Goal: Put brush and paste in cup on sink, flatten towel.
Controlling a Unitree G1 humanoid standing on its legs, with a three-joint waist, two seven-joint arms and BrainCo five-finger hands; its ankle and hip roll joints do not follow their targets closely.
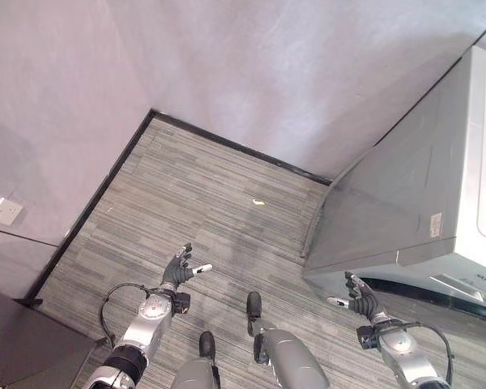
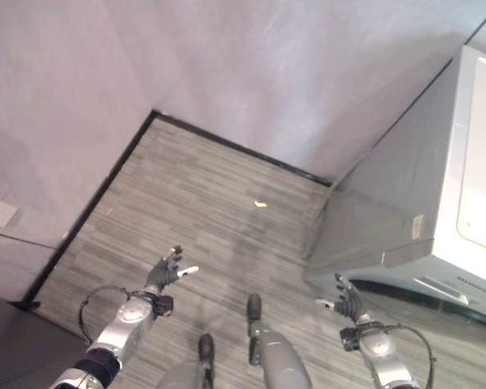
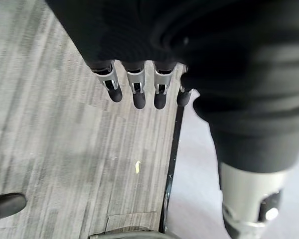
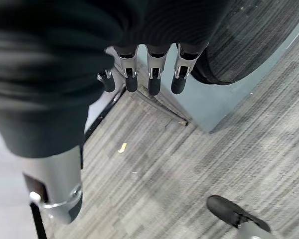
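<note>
We look down at a grey striped carpet (image 1: 211,203) that meets pale walls (image 1: 251,73) along a dark skirting strip (image 1: 235,146). A large grey-and-white cabinet-like unit (image 1: 405,203) stands at the right of the frame; from this angle we cannot say for certain what it is. A small yellowish scrap (image 1: 258,203) lies on the carpet near the middle, just below the skirting.

At the lower left, the left hand (image 1: 178,269) reaches forward over the carpet with its fingers (image 3: 134,92) spread and fairly straight — it carries nothing. At the lower right, close beside the base of the grey unit, the right hand (image 1: 358,298) is held the same way, fingers (image 4: 152,82) relaxed and apart, also empty. Both wrist views look past a row of loose fingers to bare carpet, which agrees with that.

We find no brush, paste, cup, sink or towel anywhere here, so we judge the task's things lie somewhere outside the frame. The hands seem held out, low and wide, simply because there is nothing yet to grasp — a ready posture. We judge the work has not begun, and that the robot must first turn or walk to bring the sink into sight.

A white wall socket (image 1: 5,211) sits at the left edge, and a dark surface (image 1: 24,340) fills the bottom left corner.
</note>
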